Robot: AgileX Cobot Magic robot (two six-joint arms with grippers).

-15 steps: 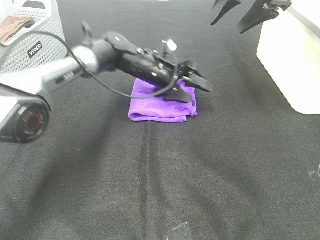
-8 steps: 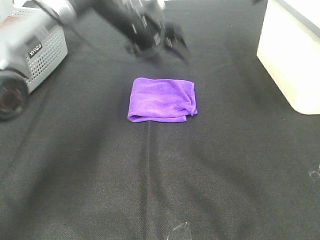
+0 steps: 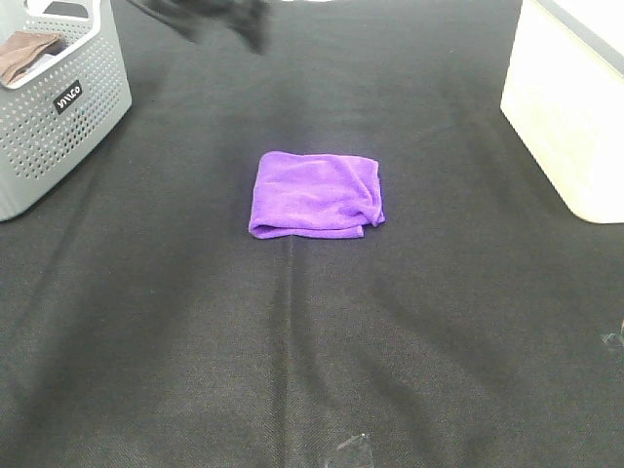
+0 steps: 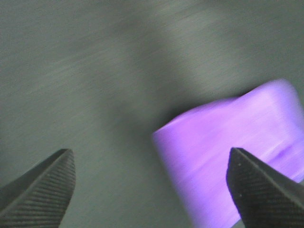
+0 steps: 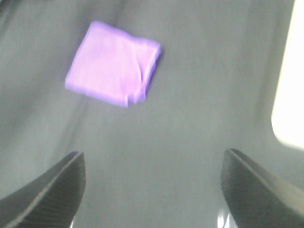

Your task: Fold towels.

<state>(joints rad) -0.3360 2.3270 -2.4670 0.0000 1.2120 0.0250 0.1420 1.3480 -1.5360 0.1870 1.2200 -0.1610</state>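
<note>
From the high camera, the purple towel [image 3: 315,194] lies folded into a neat square near the middle of the black bench [image 3: 312,370], a little toward the far edge, with nothing touching it. At the far-left corner stands a grey perforated basket [image 3: 68,127] with a small dark label in white letters that I cannot read for sure; something brown [image 3: 24,54] lies inside it. A cream box [image 3: 570,107] sits along the right edge toward the far corner. A dark blur at the far edge is the left gripper [image 3: 210,15], too smeared there to judge its jaws.

In the left wrist view, the left gripper [image 4: 152,185] has its two ribbed black fingertips [image 4: 42,183] spread wide with nothing between them; the towel [image 4: 232,161] shows blurred below, apart from them.

In the right wrist view, the right gripper [image 5: 152,187] is likewise spread wide and empty, high over the cloth, with the towel [image 5: 114,69] well away and the cream box [image 5: 290,85] at the side.
</note>
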